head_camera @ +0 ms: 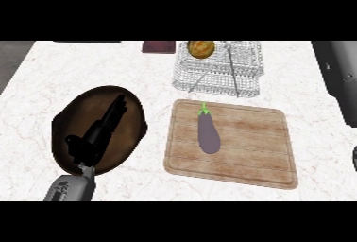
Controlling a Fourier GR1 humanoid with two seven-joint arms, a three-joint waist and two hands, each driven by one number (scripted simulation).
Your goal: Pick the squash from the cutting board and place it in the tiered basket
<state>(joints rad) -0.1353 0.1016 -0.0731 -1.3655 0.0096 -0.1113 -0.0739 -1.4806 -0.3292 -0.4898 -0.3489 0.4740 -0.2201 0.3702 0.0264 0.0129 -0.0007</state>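
Observation:
A wooden cutting board (244,156) lies right of centre on the marble counter. On its left part rests a purple eggplant (208,133), green stem pointing away from me. Behind the board stands a wire tiered basket (244,75). A round yellow-orange squash (201,48) sits in the basket's far left corner. My left hand (97,134) stretches out with straight fingers over a dark brown plate (136,118) at the left, well apart from the board. It holds nothing. My right hand does not show.
A dark maroon object (159,46) lies at the counter's far edge, left of the basket. A grey appliance (338,71) fills the right edge. A small dark shape (354,158) shows at the right border; I cannot tell what it is.

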